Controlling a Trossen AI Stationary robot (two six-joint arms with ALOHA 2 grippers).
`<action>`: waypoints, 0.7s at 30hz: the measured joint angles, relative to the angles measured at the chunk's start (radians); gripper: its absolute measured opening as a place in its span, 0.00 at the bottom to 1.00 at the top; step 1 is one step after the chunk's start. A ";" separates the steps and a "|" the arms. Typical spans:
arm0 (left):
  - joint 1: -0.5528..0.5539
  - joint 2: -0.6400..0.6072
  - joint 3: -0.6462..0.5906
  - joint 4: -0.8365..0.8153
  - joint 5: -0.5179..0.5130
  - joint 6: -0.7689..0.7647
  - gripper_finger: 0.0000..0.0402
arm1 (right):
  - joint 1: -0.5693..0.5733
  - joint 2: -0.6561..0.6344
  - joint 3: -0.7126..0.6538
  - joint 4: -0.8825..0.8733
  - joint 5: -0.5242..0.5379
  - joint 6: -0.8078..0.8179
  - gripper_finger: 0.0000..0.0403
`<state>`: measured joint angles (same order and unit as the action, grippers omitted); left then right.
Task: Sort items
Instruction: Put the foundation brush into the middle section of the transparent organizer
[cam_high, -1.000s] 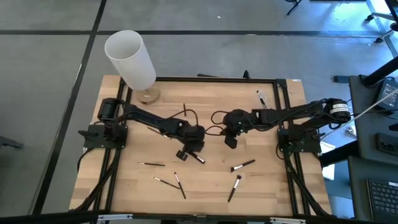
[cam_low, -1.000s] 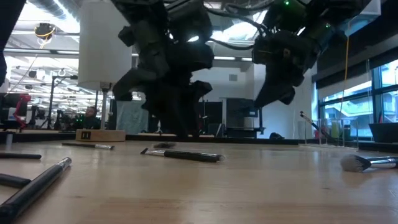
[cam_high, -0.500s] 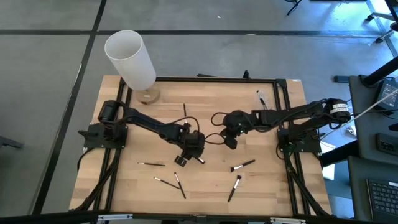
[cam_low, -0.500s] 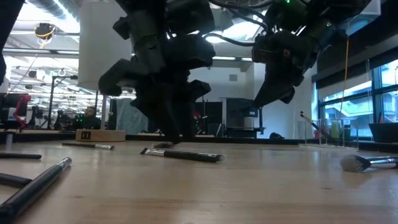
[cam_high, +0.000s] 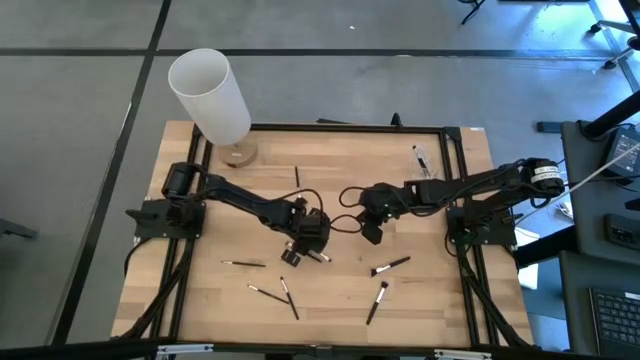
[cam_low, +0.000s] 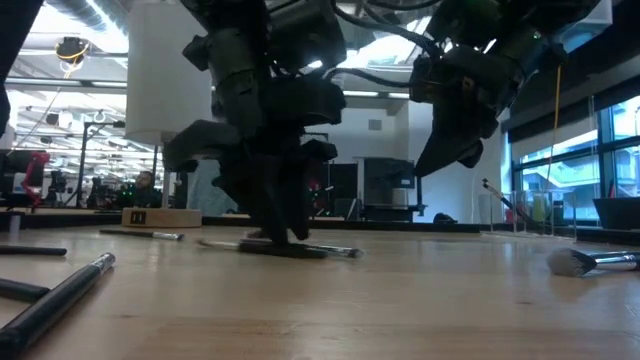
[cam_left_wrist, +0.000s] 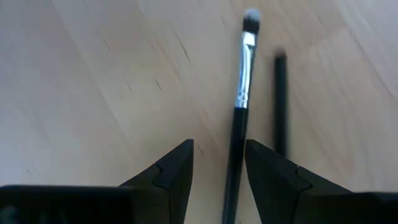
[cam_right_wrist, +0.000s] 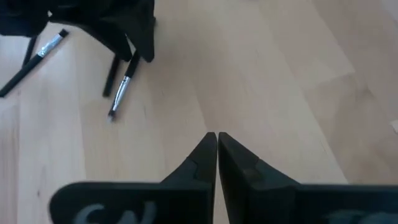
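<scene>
The high view looks straight down on the whole pale wooden table. The low view looks level across it from the tabletop. Both wrist views look closely down at the same boards.

Even, soft daylight overhead; low view backlit by bright ceiling lights, arms silhouetted, foreground blurred.

You worked at a pale wooden table top edged by a black metal frame, set on a grey floor crossed by dark seams. Far behind, tall glass windows stood right, with bright ceiling lights overhead.
</scene>
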<state>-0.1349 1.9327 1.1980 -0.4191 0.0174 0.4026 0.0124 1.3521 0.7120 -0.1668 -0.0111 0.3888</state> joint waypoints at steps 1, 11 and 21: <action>0.000 0.001 0.000 -0.011 -0.001 0.001 0.35 | 0.005 0.000 0.000 -0.003 0.007 0.002 0.04; 0.006 0.005 -0.001 -0.012 -0.016 -0.024 0.29 | 0.018 0.000 0.000 -0.042 0.064 0.030 0.04; 0.055 -0.003 -0.085 0.085 -0.002 -0.077 0.07 | 0.018 0.000 0.000 -0.043 0.064 0.030 0.04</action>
<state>-0.0798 1.9297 1.1133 -0.3340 0.0150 0.3252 0.0307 1.3525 0.7123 -0.2096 0.0528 0.4191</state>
